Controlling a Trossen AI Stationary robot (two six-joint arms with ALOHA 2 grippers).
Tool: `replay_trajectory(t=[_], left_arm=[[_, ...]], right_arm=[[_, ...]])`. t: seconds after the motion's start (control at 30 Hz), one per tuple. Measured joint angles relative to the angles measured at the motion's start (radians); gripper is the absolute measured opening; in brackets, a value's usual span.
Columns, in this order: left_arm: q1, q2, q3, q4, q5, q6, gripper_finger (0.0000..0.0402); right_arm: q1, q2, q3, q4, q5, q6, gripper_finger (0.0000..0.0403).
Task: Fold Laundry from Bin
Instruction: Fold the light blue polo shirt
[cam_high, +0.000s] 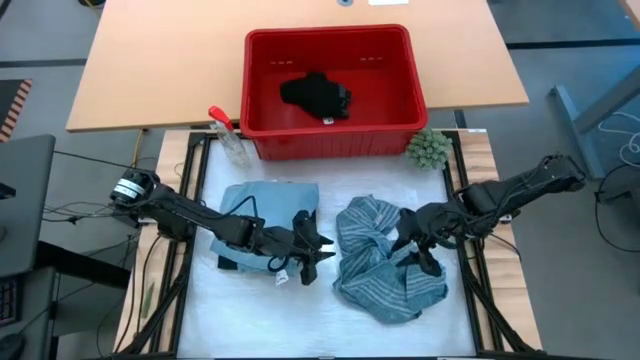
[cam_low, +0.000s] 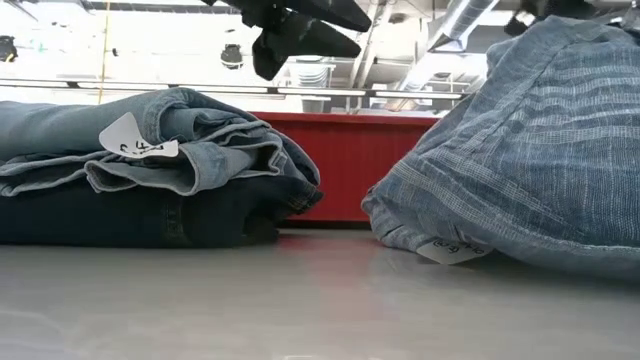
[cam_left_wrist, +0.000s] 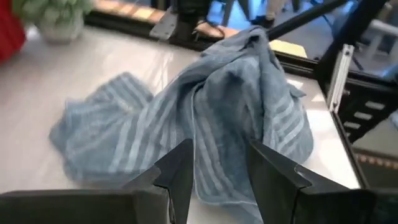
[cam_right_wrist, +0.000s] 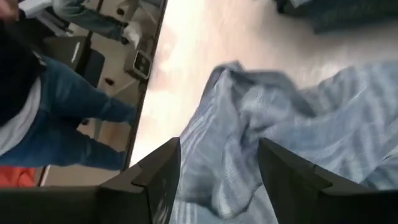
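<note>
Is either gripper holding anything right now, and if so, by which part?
Nothing is held. The left gripper is open, facing the crumpled striped shirt. The right gripper is open above the shirt, fingers apart with no cloth pinched.

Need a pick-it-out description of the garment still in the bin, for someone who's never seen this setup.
Find the red bin at the far edge of the white work mat, past both arms. The small black piece lies crumpled on its floor, the only garment inside. The folded jeans and the striped shirt are pale blue and out on the mat; this one is dark and much smaller.
</note>
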Motion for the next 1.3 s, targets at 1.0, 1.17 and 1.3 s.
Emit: replay_trajectory(t=[1.0,1.17,1.3], left_arm=[[0.056,0.534,0.390,0.085,0.446,0.018,0.0132],[0.024,0.556,0.418,0.053,0.401,0.031,0.0132],[0.020,0.542,0.418,0.008,0.398,0.034,0.0132]], right_arm=[[-0.109,0.083,0.152,-0.195,0.069,-0.112,0.0240],[-0.121,0.082,0.152,-0.196,0.068,-0.117,0.0240],[-0.127,0.082,0.152,-0.198,0.068,-0.117,0.0240]])
